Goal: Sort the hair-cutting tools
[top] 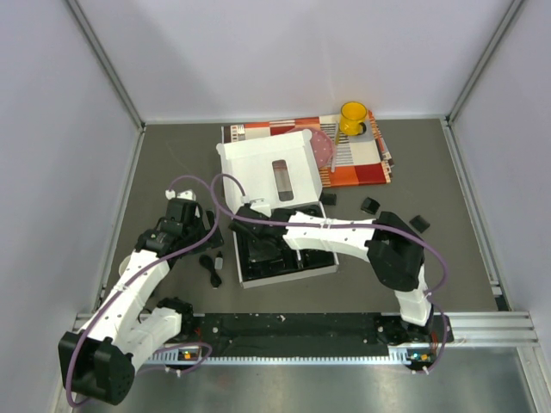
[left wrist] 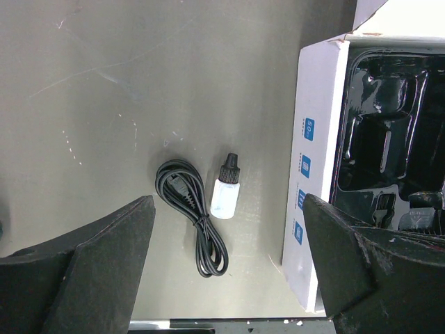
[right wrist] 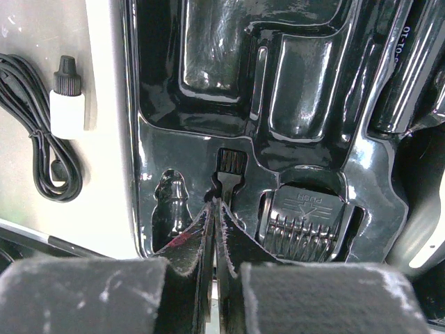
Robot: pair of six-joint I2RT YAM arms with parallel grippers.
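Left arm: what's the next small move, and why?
Probably lower the left tool straight down and close on the small white bottle. Its fingers stand wide open, and the bottle lies about midway between them on the table, black cord close beside it. The right tool is shut on a small brush in the tray, so it looks busy.

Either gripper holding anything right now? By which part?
Right gripper pinches the small black brush by its handle end, bristles pointing away. Left gripper is open, holding nothing.
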